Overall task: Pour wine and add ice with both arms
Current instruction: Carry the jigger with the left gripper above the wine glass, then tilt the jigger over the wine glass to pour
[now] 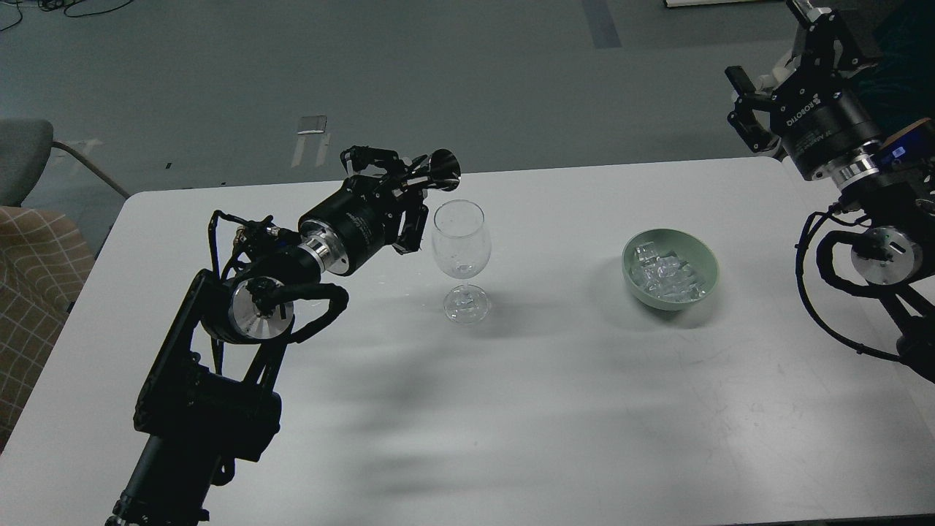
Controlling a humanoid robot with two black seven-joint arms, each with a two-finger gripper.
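A clear stemmed wine glass (459, 237) stands upright mid-table. My left gripper (410, 174) is shut on a small dark metal cup (443, 165), held tilted with its flared mouth just above and left of the glass rim. No stream of wine shows, and I cannot tell whether there is liquid in the glass. Several clear ice cubes (665, 276) lie in a pale green bowl (704, 252) to the right of the glass. My right gripper (767, 44) is raised beyond the table's far right corner, fingers spread apart. A small white part shows between them; I cannot tell what it is.
The white table (555, 409) spans the view, its far edge just behind the glass. A chair with a checked cushion (33, 270) stands off the left edge. My right arm's elbow and cables (869, 263) hang over the table's right edge.
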